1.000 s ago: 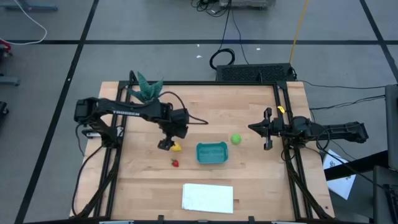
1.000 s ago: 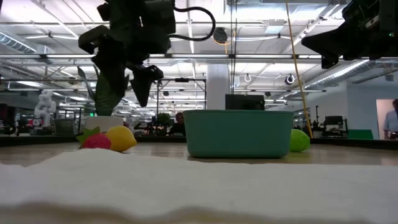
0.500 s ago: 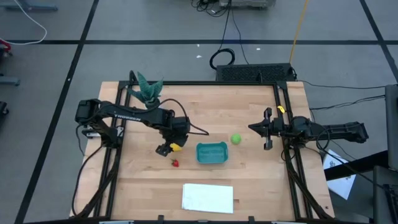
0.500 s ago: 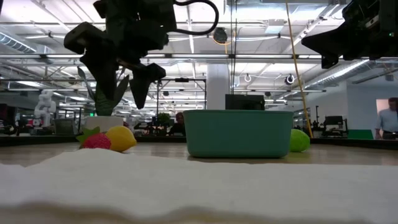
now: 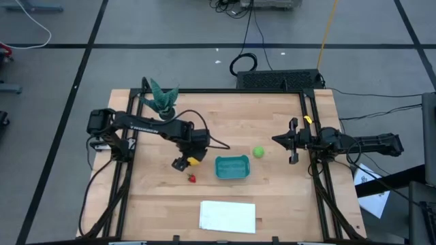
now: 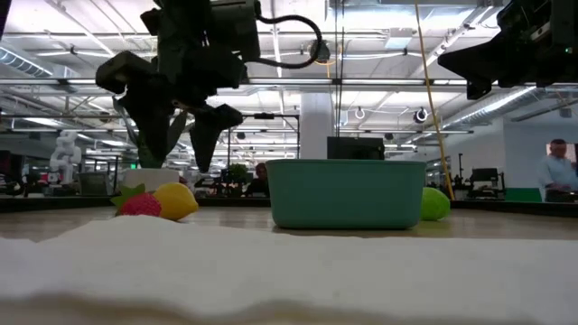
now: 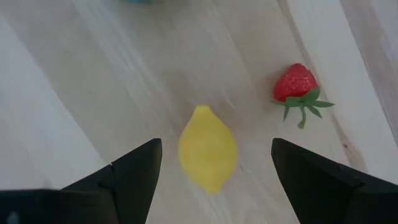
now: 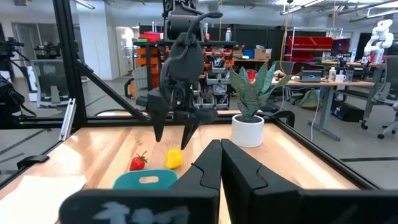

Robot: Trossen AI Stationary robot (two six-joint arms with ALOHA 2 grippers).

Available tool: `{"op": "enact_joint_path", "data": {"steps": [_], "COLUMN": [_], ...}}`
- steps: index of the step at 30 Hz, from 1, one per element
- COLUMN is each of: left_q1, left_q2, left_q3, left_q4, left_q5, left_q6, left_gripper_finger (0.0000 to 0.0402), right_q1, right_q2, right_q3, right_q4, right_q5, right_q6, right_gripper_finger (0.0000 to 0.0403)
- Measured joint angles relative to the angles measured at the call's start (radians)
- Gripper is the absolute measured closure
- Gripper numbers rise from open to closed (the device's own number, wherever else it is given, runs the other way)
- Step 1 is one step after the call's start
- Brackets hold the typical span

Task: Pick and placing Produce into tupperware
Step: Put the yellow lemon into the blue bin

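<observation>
In the high view, the left gripper (image 5: 182,162) sits left of centre on the light wooden table (image 5: 272,197), directly over the small yellow lemon-shaped toy (image 5: 193,161). The small red strawberry toy (image 5: 192,178) lies just below it in the frame. The shallow teal-blue plastic tub (image 5: 232,167) is at the centre, and the round bright green ball (image 5: 258,152) is near its upper right corner, apart from it. The right gripper (image 5: 292,150) waits at the right side of the table. A flat white rectangular sheet (image 5: 227,216) lies at the lower centre, and a spiky green plant (image 5: 162,96) stands at the upper left corner of the table.

In the low view, the left gripper (image 6: 172,137) hangs at the upper left with its fingers spread wide, holding nothing, above the lemon (image 6: 176,201) and strawberry (image 6: 140,204). The tub (image 6: 346,192) stands at the centre and the ball (image 6: 434,204) peeks out at its right.

In the left wrist view, the lemon (image 7: 208,149) lies on the wood between the two dark fingers (image 7: 134,174), not touched; the strawberry (image 7: 296,84) is at the upper right.

In the right wrist view, the right gripper's own fingers (image 8: 214,165) are pressed together with nothing between them.
</observation>
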Motion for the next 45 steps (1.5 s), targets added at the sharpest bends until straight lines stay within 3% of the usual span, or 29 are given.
{"op": "enact_joint_path", "data": {"steps": [20, 31, 35, 42, 45], "left_q1": [0.0, 0.0, 0.002, 0.002, 0.002], "left_q2": [0.15, 0.169, 0.169, 0.167, 0.167], "left_q3": [0.0, 0.0, 0.0, 0.0, 0.0], "left_q4": [0.006, 0.033, 0.032, 0.029, 0.029], "left_q5": [-0.009, -0.05, -0.079, -0.097, -0.097], "left_q6": [0.028, 0.053, 0.054, 0.056, 0.055], "left_gripper_finger": [0.0094, 0.0096, 0.0124, 0.0209, 0.0218], "right_q1": [0.0, 0.0, 0.0, 0.0, 0.0], "right_q2": [0.0, 0.0, 0.0, 0.0, 0.0], "right_q3": [0.0, 0.0, 0.0, 0.0, 0.0], "right_q4": [0.0, 0.0, 0.0, 0.0, 0.0], "right_q5": [0.0, 0.0, -0.003, -0.003, -0.003], "right_q6": [0.0, 0.0, 0.0, 0.0, 0.0], "right_gripper_finger": [0.0403, 0.0403, 0.0403, 0.0403, 0.0403]}}
